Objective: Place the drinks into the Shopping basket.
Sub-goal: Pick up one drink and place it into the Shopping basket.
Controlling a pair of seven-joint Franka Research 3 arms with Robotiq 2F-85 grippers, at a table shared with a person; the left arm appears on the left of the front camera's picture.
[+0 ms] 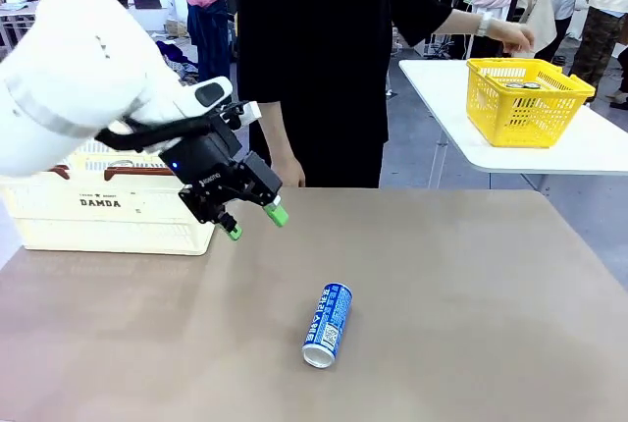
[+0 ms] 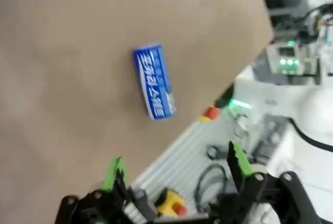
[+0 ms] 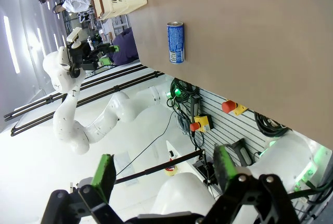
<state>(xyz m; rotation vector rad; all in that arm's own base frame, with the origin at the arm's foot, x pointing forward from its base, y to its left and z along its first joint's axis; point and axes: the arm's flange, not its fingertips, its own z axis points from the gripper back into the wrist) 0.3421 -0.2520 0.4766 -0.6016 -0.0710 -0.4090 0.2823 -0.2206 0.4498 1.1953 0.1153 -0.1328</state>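
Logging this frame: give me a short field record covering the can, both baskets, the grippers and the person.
blue can: lying on its side near the middle of the table, nothing touching it
Shopping basket: cream, at the table's far left
yellow basket: on a separate white table, back right
left gripper: open, empty, in the air between Shopping basket and blue can
right gripper: open, empty, far from the blue can
person's hand: stretched out just behind the yellow basket

The left arm has white rounded casing and a black cable. The left claw is black, pads green.
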